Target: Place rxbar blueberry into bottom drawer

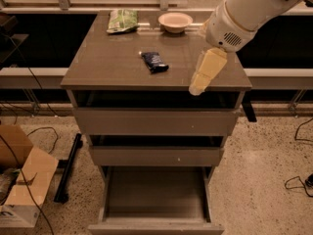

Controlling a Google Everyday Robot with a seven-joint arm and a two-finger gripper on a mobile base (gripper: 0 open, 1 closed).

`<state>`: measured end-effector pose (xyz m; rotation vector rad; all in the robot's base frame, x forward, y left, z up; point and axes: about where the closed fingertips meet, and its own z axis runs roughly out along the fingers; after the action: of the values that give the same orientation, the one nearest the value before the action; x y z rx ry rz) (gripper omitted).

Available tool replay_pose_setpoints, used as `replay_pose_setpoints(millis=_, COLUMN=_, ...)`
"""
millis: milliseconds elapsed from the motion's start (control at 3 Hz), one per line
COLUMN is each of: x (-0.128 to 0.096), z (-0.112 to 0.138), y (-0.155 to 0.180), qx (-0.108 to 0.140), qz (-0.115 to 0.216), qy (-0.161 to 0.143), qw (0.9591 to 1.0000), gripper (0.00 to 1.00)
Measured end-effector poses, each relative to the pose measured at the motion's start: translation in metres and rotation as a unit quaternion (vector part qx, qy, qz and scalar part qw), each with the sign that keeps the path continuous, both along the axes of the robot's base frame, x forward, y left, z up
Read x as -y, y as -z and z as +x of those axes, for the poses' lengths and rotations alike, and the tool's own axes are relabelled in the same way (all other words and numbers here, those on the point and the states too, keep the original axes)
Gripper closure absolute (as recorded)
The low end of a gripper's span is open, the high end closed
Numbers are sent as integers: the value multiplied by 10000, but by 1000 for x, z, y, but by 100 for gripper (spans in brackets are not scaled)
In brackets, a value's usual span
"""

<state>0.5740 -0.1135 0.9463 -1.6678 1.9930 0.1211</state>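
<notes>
The rxbar blueberry (pixel 154 61), a small dark navy bar, lies flat near the middle of the cabinet top (pixel 112 62). The bottom drawer (pixel 155 192) is pulled out below and its grey-brown box shows nothing inside. My gripper (pixel 195 88) hangs from the white arm (pixel 244 13) over the right front part of the cabinet top, to the right of the bar and apart from it. It holds nothing that I can see.
A green crinkly bag (pixel 122 20) and a pale bowl (pixel 175 21) sit at the back of the cabinet top. The two upper drawers (pixel 155 121) are slightly open. A cardboard box (pixel 22 180) and cables lie on the floor at left.
</notes>
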Motion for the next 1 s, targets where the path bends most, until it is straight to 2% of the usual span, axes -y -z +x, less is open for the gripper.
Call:
replay_pose_setpoints(millis=667, x=-11, z=11, y=14, qx=-52, qz=72, qy=-15, qw=10000, gripper=0)
replay_pose_setpoints(millis=1000, x=-37, z=47, y=48, qx=-62, qz=249, qy=6, qw=9997, gripper=0)
